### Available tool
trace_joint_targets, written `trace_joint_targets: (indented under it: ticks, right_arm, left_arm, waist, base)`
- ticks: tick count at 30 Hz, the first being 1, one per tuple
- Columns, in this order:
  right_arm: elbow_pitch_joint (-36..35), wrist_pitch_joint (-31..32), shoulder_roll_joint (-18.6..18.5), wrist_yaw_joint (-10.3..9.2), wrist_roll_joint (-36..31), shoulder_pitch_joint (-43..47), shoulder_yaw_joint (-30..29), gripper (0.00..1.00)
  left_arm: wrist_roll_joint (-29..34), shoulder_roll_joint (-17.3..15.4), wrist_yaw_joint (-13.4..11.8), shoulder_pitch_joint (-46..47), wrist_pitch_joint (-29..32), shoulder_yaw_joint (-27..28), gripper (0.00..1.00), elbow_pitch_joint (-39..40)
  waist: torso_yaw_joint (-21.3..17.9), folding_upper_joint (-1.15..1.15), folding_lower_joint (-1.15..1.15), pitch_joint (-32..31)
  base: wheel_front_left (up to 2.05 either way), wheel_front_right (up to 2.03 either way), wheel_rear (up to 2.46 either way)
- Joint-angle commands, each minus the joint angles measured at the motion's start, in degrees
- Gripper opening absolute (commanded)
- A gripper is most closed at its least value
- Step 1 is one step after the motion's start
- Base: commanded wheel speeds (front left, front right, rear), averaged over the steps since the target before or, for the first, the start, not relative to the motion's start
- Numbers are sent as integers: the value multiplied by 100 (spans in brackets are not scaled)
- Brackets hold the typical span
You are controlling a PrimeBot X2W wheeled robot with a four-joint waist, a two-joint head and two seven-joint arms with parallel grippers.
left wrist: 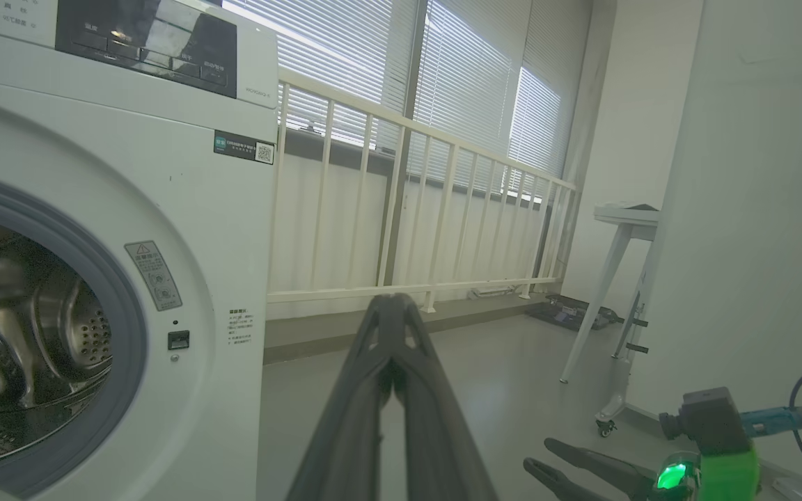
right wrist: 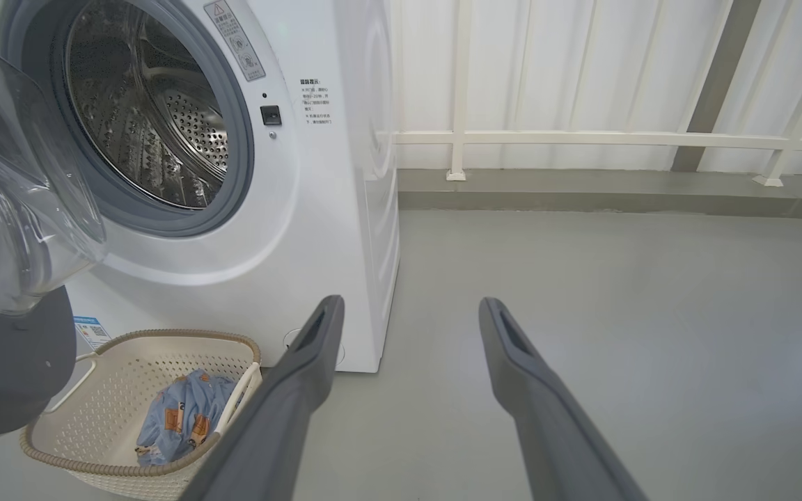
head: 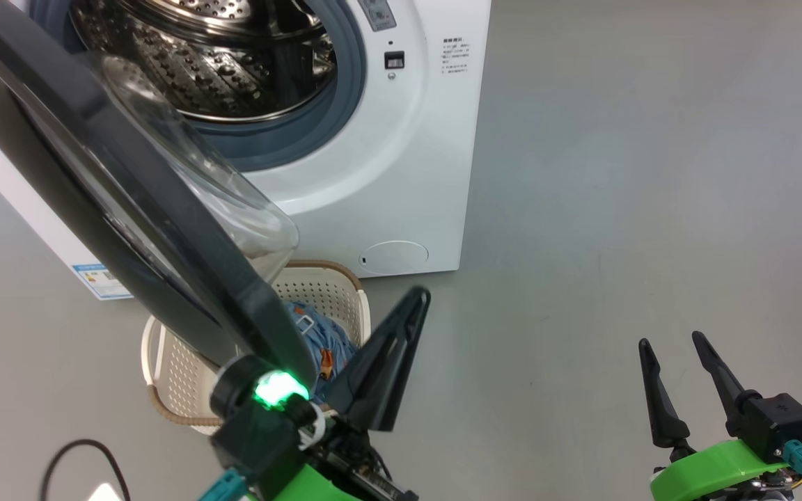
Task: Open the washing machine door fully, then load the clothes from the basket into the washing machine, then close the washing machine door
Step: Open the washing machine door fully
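The washing machine door [head: 164,236] is standing swung open to the left of the drum [head: 234,76] mouth. Its black ring and bulging glass bowl are reaching out over the basket [head: 178,369]. The basket is sitting on the floor [head: 617,174] just in front of the foot of the washing machine [head: 401,160], below the open mouth. The door is hiding part of it in the head view. The clothes [head: 317,341] are lying bunched inside the basket, toward its right end.

The left claw [head: 418,296] is hovering above the basket's right rim, just beside the door's lower edge. Its two dark fingers are pressing together and pinching nothing. Whether it is touching the door cannot be told. In the left wrist view those fingers are pointing past the machine's right side toward a white railing [left wrist: 443,209].

The right claw [head: 672,341] is hanging over bare floor, well to the right of the machine and the basket. Its fingers are spreading wide apart and carrying nothing.
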State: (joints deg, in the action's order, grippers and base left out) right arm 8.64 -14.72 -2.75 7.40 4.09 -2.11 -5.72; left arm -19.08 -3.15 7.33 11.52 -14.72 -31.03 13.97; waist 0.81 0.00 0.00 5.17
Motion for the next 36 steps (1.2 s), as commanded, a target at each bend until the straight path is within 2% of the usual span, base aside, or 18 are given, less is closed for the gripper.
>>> trace_joint_targets:
  ticks: [1,10,18,36]
  right_arm:
    - [-119,-28,-14,9,50,-139,162,100]
    - [-92,-28,-28,9,61,-223,204,100]
    - [-66,-28,-31,9,107,-272,233,100]
    - [72,-28,-43,9,253,-271,342,100]
  left_arm:
    - [-62,-50,15,22,-28,128,0,25]
    - [-75,-22,15,-46,-28,204,0,-867]
    - [-84,18,15,55,-28,669,0,-1618]
    - [-230,26,11,150,-28,1127,0,-1869]
  waist:
    - [-6,0,0,31]
    - [-57,0,0,155]
    - [-127,0,0,261]
    - [-119,0,0,140]
  base:
    - [0,0,0]
    - [0,0,0]
    - [0,0,0]
    - [0,0,0]
